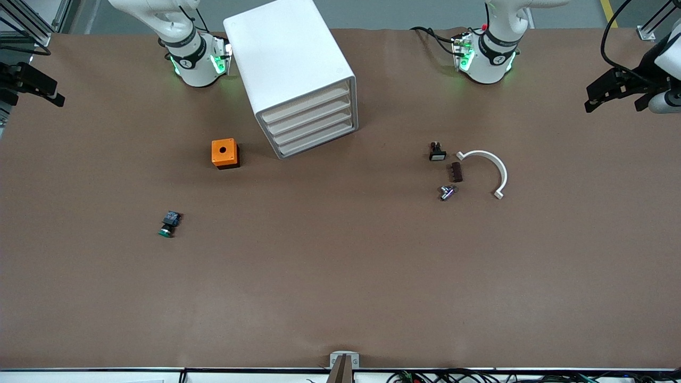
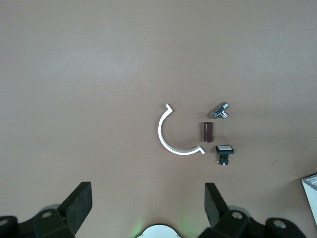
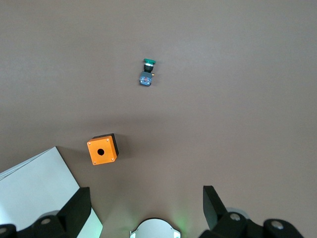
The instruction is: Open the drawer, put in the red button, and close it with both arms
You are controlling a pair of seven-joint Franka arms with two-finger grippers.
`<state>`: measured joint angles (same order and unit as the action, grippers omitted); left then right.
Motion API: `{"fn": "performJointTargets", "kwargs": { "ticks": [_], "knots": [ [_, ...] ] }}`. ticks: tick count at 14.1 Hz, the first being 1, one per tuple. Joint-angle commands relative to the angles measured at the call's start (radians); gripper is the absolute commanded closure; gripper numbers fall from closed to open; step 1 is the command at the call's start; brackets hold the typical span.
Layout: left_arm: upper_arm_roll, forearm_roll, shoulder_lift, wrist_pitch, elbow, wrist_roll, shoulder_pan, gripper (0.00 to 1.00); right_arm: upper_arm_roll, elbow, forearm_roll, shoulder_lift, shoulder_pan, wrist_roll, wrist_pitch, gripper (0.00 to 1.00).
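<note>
Drawer [image 1: 307,104] on top of the cabinet [image 1: 290,69] sits closed; no red button, just a green one [image 1: 169,224]. My left gripper [image 2: 146,206] and right gripper [image 3: 143,203] wait high, fingers apart, clear of everything

The drawer [image 1: 304,105], uppermost of four alike white trays in a boxy white cabinet [image 1: 282,50] at the upper middle of the frame, sits shut, flush with those below it. The glossy white right arm [image 1: 186,50] and left arm [image 1: 492,50] rise from the frame's top edge. The left gripper [image 2: 148,198] and right gripper [image 3: 146,198] hang high over the brown counter [image 1: 340,276], jaws spread wide.
</note>
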<state>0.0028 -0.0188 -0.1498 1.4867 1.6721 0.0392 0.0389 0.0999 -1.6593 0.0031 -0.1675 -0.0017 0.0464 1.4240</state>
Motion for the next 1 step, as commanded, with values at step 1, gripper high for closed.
{"fn": "performJointTargets", "kwargs": {
  "ticks": [1],
  "knots": [
    [-0.001, -0.001, 0.003, -0.017, -0.015, -0.012, -0.007, 0.00, -0.003, -0.007, 0.008, -0.015, -0.003, -0.008, 0.010, 0.00]
  ]
}}
